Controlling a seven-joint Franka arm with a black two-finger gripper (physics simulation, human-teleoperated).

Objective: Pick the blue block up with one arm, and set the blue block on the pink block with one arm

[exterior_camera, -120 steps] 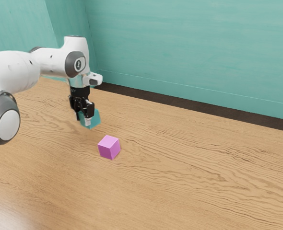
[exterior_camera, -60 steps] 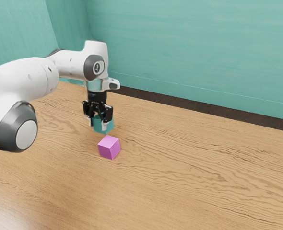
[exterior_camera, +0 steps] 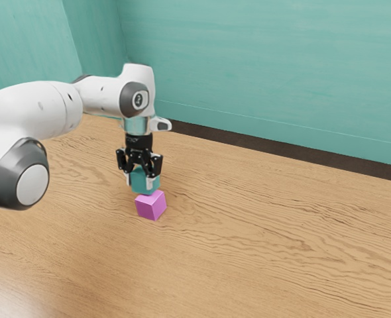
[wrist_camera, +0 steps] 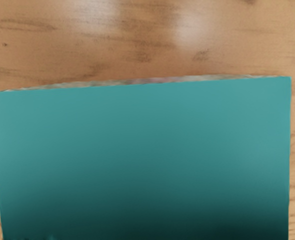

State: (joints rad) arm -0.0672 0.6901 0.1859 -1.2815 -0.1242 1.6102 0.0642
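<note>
Wooden tabletop (exterior_camera: pixel 281 228) before a teal wall (exterior_camera: pixel 262 59), your claw (exterior_camera: pixel 140 174) pointing straight down, its fingers clamped on the blue block (exterior_camera: pixel 139 181) from two sides, pink block (exterior_camera: pixel 150 205) directly beneath the claw, whether the two blocks touch you cannot tell.

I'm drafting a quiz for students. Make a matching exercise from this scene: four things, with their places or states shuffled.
Things:
1 blue block
2 pink block
3 pincer
4 wall

Places or states:
a resting on the table
b behind the table
c shut on a block
d held over another block

Pairs: 1-d, 2-a, 3-c, 4-b.
</note>
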